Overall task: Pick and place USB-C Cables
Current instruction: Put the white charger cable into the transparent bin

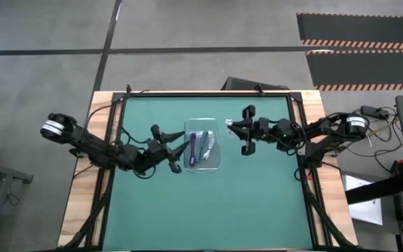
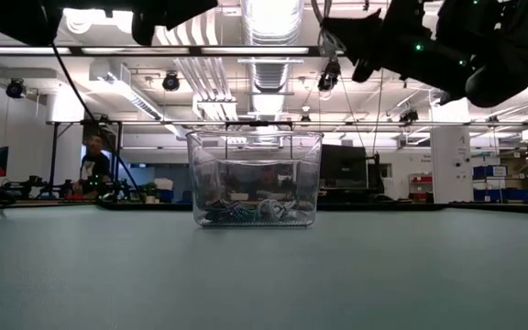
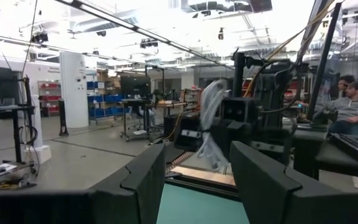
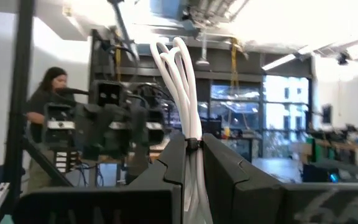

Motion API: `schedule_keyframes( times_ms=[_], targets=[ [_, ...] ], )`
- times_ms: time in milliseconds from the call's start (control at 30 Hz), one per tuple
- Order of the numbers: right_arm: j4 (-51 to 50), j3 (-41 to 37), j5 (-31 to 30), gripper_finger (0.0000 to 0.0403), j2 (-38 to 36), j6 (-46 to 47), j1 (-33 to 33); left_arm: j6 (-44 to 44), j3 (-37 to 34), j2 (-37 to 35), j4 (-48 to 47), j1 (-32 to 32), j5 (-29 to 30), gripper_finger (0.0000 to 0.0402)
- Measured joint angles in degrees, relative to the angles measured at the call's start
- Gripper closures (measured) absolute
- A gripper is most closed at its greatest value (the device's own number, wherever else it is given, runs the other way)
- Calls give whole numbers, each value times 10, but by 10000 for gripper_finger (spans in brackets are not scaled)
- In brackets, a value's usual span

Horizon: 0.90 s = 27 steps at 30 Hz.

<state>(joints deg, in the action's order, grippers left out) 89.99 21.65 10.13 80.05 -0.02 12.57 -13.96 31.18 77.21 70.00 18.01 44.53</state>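
A clear tray point(image 1: 217, 165) stands at mid-table, seen in the low view as clear tray point(image 2: 255, 151). In it lie a teal cable point(image 1: 195, 148), a dark purple cable point(image 1: 203, 145) and a white cable point(image 1: 213, 143). My right gripper point(image 1: 232, 127) hovers just off the tray's far right corner, shut on another white USB-C cable bundle point(image 4: 180, 81). My left gripper point(image 1: 181, 148) hangs at the tray's left side, open and with nothing between its fingers point(image 3: 143, 177). From the left wrist view the held white bundle point(image 3: 211, 121) shows ahead. My right gripper pinches the white bundle between its two fingers, at the black tie around its strands point(image 4: 193, 144). The fingers reach in from the table's right, slanting upward. The bundle's loops point(image 4: 169, 59) stand out past the fingertips, lifted clear of table and tray.
Green mat point(image 1: 257, 203) lies free toward the near edge. Black frame rails point(image 1: 208, 95) border the mat. People sit and stand in the room beyond the table point(image 3: 353, 102), point(image 4: 45, 99).
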Motion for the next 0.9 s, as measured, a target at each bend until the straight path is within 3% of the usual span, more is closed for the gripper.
schedule_keyframes(
  times_ms=[500,900],
  targets=[
    [0,16,9,380,-1,-30,-34,0,81,94,-1,-32,-15,237],
    [0,16,9,380,-1,-31,-34,0,139,149,-2,-64,-90,237]
  ],
)
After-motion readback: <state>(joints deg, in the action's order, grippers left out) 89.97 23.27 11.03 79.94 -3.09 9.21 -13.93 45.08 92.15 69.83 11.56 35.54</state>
